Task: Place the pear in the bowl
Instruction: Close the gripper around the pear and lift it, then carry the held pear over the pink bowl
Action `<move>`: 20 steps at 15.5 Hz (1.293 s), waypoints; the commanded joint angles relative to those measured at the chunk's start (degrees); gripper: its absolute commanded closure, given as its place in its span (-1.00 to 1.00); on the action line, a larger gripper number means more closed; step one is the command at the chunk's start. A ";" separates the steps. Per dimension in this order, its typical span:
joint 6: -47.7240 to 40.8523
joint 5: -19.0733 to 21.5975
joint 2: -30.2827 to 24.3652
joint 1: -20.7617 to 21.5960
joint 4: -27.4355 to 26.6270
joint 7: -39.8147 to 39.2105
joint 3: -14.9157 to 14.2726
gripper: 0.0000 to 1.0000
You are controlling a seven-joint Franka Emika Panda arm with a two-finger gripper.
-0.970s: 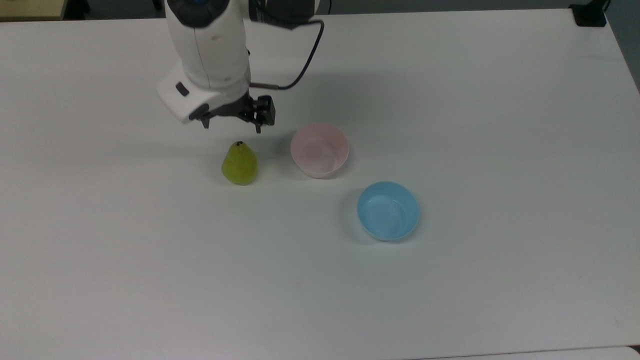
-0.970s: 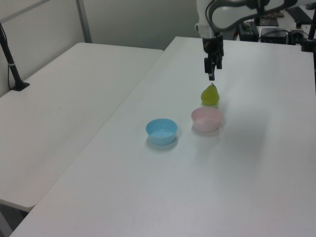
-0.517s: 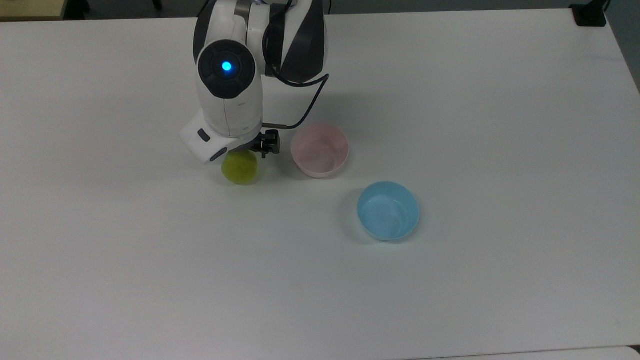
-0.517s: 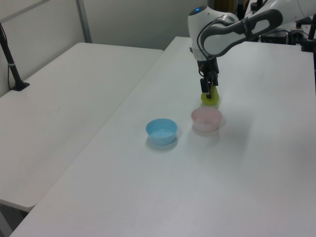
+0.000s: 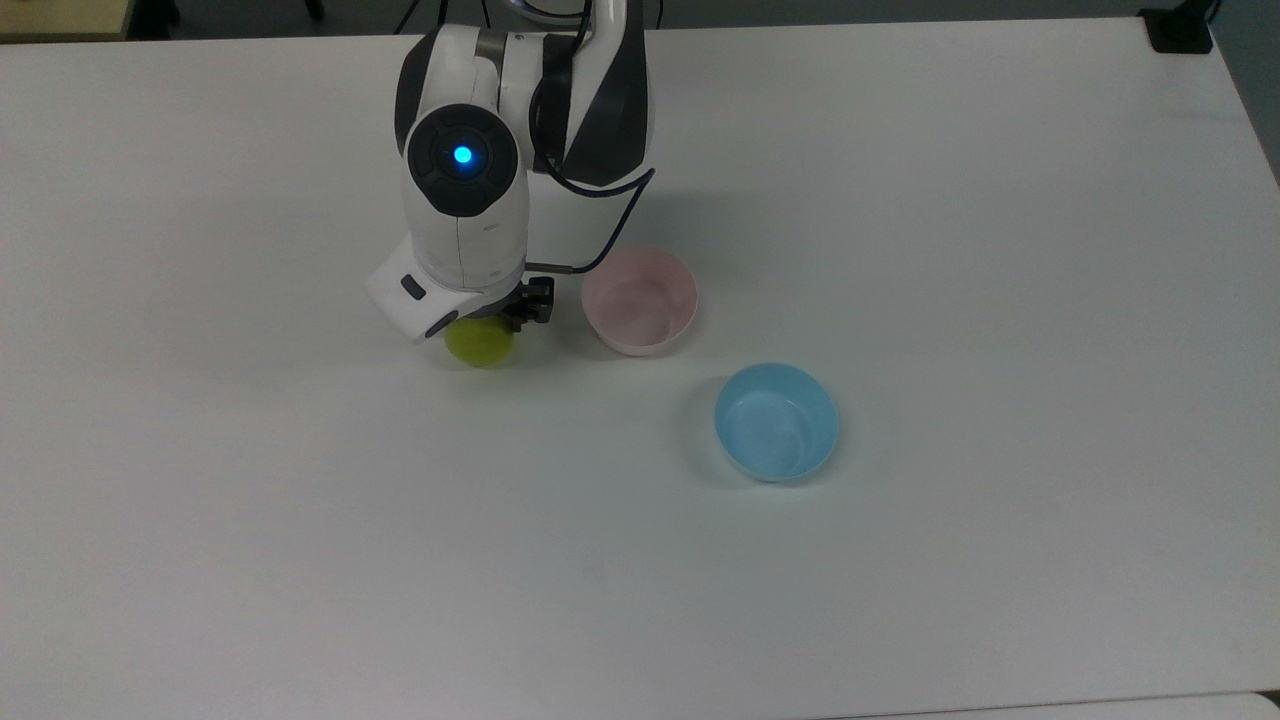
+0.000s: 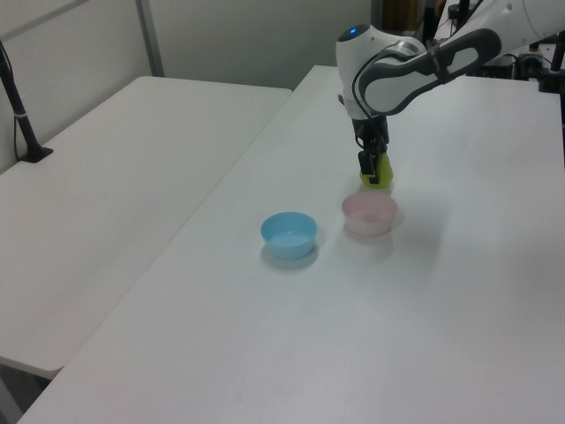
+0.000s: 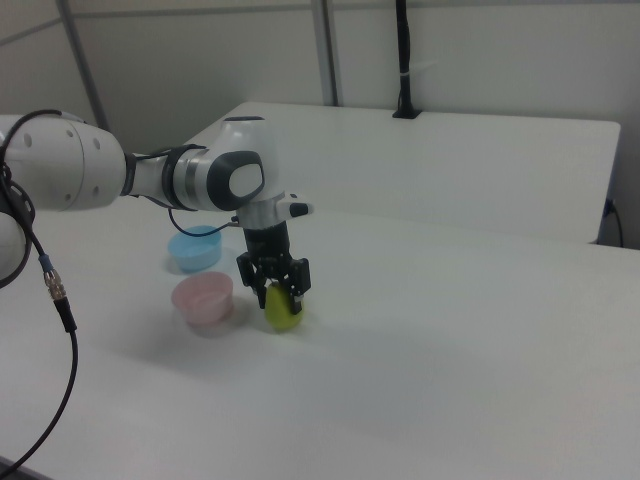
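While the pear (image 7: 283,311) sits upright on the white table (image 5: 900,560), the Franka arm's gripper (image 7: 277,291) reaches straight down over it, black fingers (image 7: 298,277) spread open on either side of the fruit's narrow top, not visibly pressed against it. Just beside the pear, on the top view's right, stands the pale pink bowl (image 5: 640,300), empty and apart from it. Farther toward the top view's lower right rests a light blue bowl (image 5: 776,421), also empty.
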 commanded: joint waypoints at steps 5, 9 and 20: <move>0.80 -0.17 -6.16 -0.16 -0.86 -0.23 -0.22 0.26; -5.33 0.97 -11.78 -0.16 1.85 -0.14 -0.49 0.26; -11.60 3.43 -13.47 10.45 2.22 4.86 0.30 0.20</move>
